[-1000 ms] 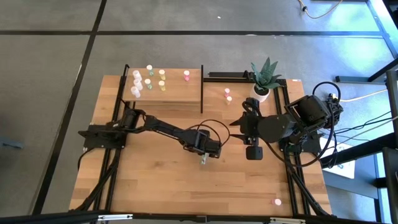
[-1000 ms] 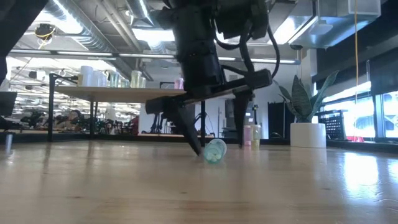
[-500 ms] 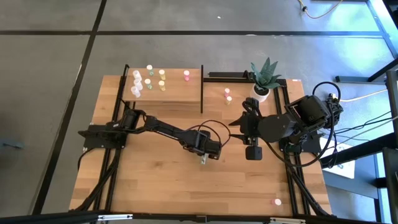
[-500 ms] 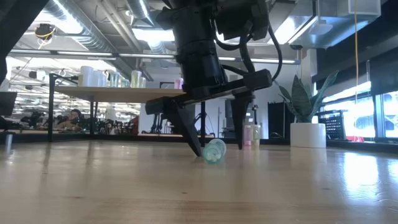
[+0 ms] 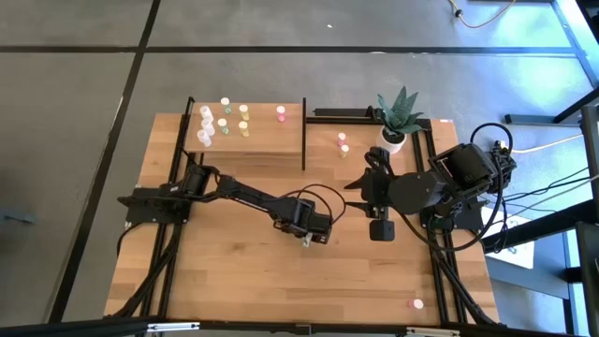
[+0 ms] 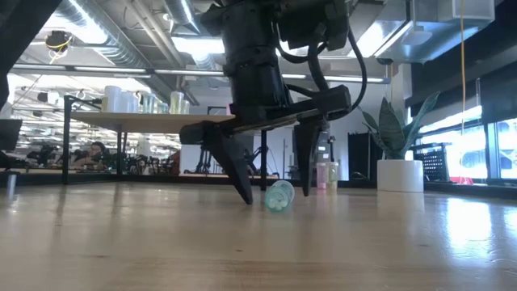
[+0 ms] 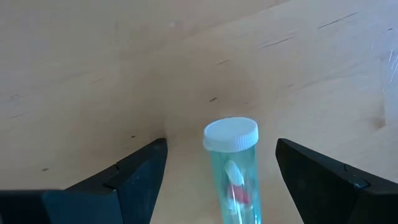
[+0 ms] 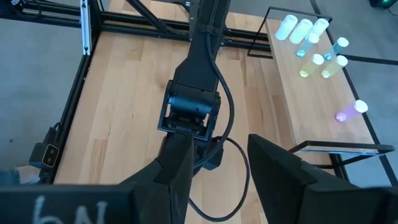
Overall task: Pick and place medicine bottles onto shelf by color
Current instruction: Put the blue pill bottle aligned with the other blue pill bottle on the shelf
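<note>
A small clear greenish medicine bottle [image 7: 233, 168] with a white cap lies on its side on the wooden table [image 5: 234, 271], near the middle. My left gripper [image 6: 272, 190] points down over it, open, with one finger on each side of the bottle [image 6: 279, 196] and a gap to both. Several more bottles [image 5: 225, 120] stand on the light-wood shelf [image 5: 262, 140] at the far left. My right gripper [image 5: 379, 229] hangs high over the right half of the table, open and with nothing between its fingers.
A pink and a yellow bottle [image 5: 343, 142] stand on the table to the right of the shelf, and another pink one [image 5: 417, 303] lies near the front right corner. A potted plant [image 5: 397, 122] stands at the far right. Black frame posts [image 5: 303, 131] edge the shelf.
My left gripper has tipped a little, and its fingertips have swung toward the table's left. The bottle lay close beside one finger before and now lies between the two. The bottle itself has not moved.
</note>
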Available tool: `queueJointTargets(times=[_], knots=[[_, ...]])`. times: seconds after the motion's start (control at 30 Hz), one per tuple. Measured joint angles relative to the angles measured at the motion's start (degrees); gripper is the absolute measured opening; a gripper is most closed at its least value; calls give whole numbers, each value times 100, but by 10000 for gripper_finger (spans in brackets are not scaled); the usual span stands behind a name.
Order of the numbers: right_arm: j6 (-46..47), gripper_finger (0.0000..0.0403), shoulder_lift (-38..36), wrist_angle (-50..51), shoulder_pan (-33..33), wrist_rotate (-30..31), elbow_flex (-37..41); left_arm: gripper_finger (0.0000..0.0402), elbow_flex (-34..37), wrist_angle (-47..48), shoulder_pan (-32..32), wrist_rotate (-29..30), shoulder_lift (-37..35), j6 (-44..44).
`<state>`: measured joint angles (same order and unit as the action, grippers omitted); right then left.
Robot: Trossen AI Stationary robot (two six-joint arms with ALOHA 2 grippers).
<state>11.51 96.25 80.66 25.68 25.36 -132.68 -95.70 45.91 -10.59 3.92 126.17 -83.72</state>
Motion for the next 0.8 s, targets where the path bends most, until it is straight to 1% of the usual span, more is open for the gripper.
queueJointTargets(times=[0.2, 0.57, 0.8], knots=[[-1, 154, 2, -13, 1, 0, 0, 293, -2, 13, 15, 2, 2, -1], [0, 154, 2, -13, 0, 0, 0, 231, -2, 22, 72, 134, 7, 9], [0, 154, 2, -13, -1, 0, 0, 211, 0, 4, 72, 178, 9, 122]])
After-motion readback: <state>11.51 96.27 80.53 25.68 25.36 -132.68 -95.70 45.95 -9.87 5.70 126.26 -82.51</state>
